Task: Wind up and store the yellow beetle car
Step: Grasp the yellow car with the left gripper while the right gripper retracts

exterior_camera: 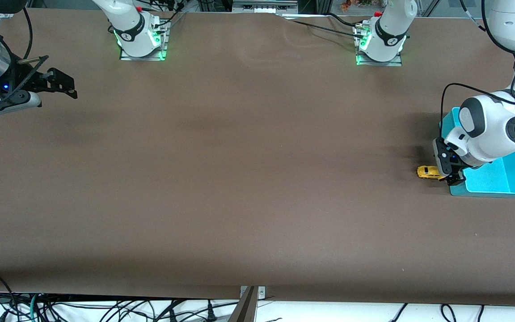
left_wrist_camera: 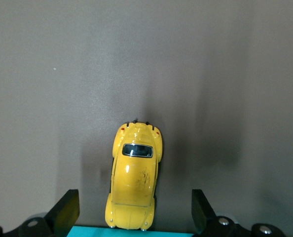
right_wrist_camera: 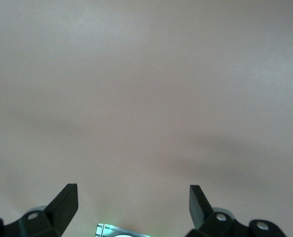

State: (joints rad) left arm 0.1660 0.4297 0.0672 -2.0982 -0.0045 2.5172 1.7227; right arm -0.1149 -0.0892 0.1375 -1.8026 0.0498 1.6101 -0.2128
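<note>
The yellow beetle car (exterior_camera: 428, 171) stands on the brown table right beside the turquoise tray (exterior_camera: 508, 176), at the left arm's end. In the left wrist view the car (left_wrist_camera: 134, 180) lies lengthwise between the two black fingers, with the tray's edge (left_wrist_camera: 131, 231) at its end. My left gripper (exterior_camera: 450, 175) is open, low over the tray's corner next to the car, and touches neither side of the car. My right gripper (exterior_camera: 63, 87) is open and empty, up over the table at the right arm's end, where that arm waits.
The two arm bases (exterior_camera: 141, 38) (exterior_camera: 380, 42) stand along the table's edge farthest from the front camera. Cables hang below the table's near edge (exterior_camera: 257, 297). The right wrist view shows only bare table and a base's green light (right_wrist_camera: 119, 230).
</note>
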